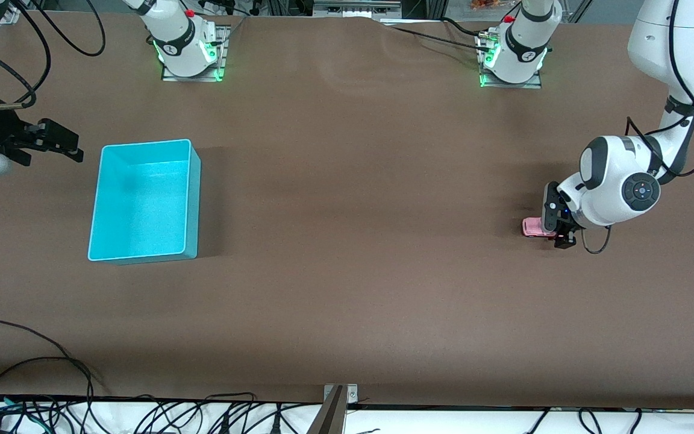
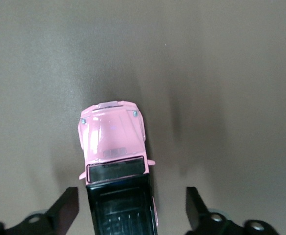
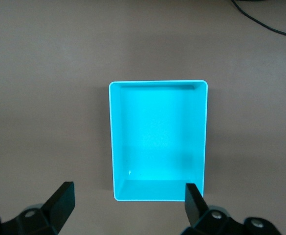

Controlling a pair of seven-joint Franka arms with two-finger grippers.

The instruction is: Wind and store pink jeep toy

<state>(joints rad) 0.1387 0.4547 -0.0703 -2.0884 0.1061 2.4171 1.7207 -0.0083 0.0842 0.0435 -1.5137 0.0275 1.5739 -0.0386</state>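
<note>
The pink jeep toy (image 1: 531, 227) stands on the brown table toward the left arm's end; it is boxy, with a black roof. My left gripper (image 1: 550, 229) is lowered around it. In the left wrist view the jeep (image 2: 114, 142) sits between the two black fingers (image 2: 67, 205) of the left gripper (image 2: 132, 205), with table showing on both sides of it, so the gripper is open and nothing is held. My right gripper (image 1: 73, 146) waits open beside the cyan bin (image 1: 145, 144), at the right arm's end. The right wrist view shows that gripper (image 3: 128, 198) empty, and the bin (image 3: 157, 83) has nothing in it.
The arm bases (image 1: 190, 54) stand along the table's edge farthest from the front camera. Black cables (image 1: 52, 361) lie at the nearest edge toward the right arm's end, and a metal bracket (image 1: 335, 401) sits at the middle of that edge.
</note>
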